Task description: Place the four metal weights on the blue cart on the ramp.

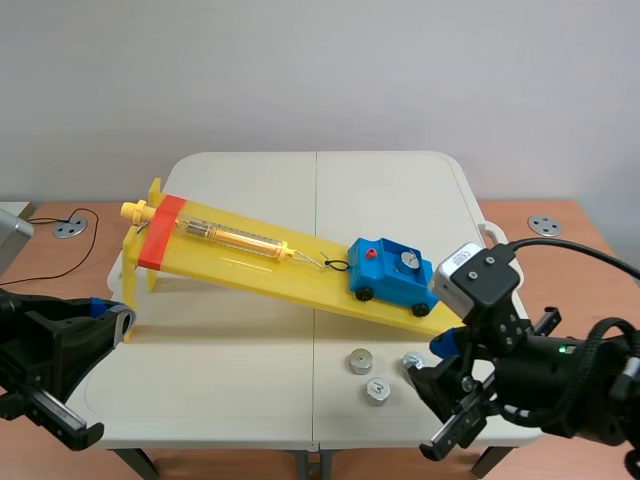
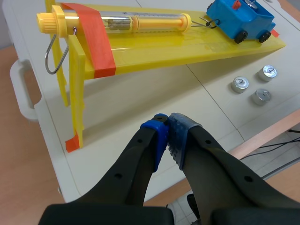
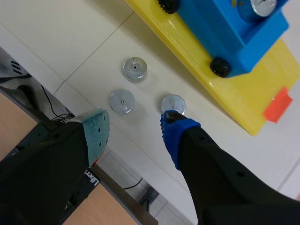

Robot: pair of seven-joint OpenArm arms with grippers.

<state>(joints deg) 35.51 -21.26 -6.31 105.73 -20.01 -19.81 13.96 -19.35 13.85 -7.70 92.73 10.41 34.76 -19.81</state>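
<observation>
One of four done: a single metal weight (image 1: 406, 262) sits in the tray of the blue cart (image 1: 390, 272), which is parked at the low end of the yellow ramp (image 1: 250, 262), hooked by a thin wire to a yellow tube (image 1: 235, 238) lying up the ramp's slope.

The other three weights lie flat on the white desk (image 1: 220, 380), just off the ramp's low end on the robot's side. The first weight (image 3: 173, 103) is closest to the ramp's edge. The second weight (image 3: 135, 68) and the third weight (image 3: 122, 101) sit a little farther out from the ramp.

The right end effector (image 3: 135, 129) hangs over this cluster beside the ramp's low end. Its two fingers are partly open and hold nothing, and its blue pad is just beside the first weight. Whether pad and metal touch cannot be told from here.

The left end effector (image 2: 168, 129) waits off the desk's near edge by the ramp's raised end, its pads pressed together with nothing between them.

By the look of it, roughly a quarter of the job is finished. Three pick-ups and three placements into the cart are left, and the right arm seems best placed for the first weight.
</observation>
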